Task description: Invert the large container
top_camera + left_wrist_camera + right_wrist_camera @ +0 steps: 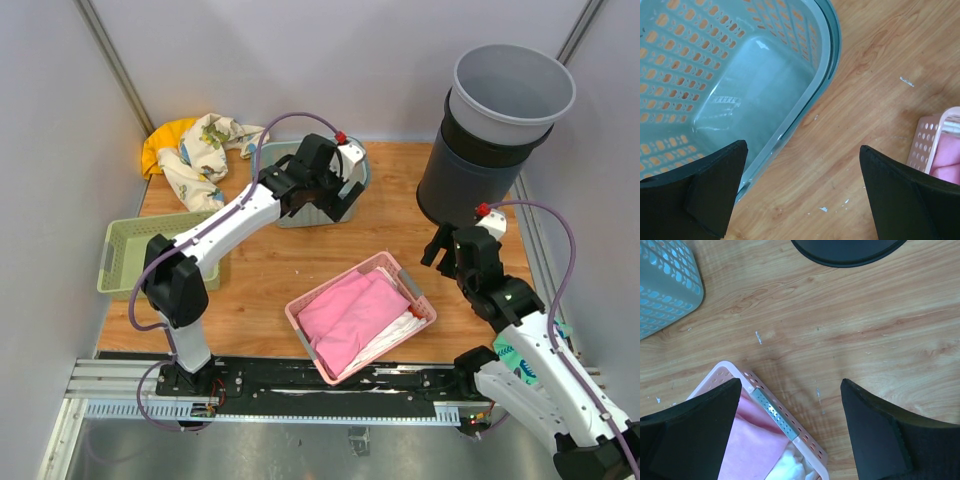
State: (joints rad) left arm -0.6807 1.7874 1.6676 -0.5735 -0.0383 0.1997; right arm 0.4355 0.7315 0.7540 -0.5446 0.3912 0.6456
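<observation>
Right, both grippers gape wide, nothing in either. The left gripper [802, 146] hangs over the teal basket [740, 100], one finger above its rim, the other over bare table [875, 75]. Under one finger of the right gripper [790, 381] sits the pink basket [785, 427] of pink cloth [750, 450]. Just ahead stands the large container [847, 252], upright, a paler tub [512, 85] nested in its mouth.

The wooden tabletop [260, 270] carries a pale green perforated plastic basket [112, 262] at its left edge, crumpled yellow and printed cloths [200, 150] far left, a teal perforated plastic basket [298, 218] far centre, a pink perforated plastic basket [385, 262] near centre, and a dark grey round plastic bin [455, 180] far right.
</observation>
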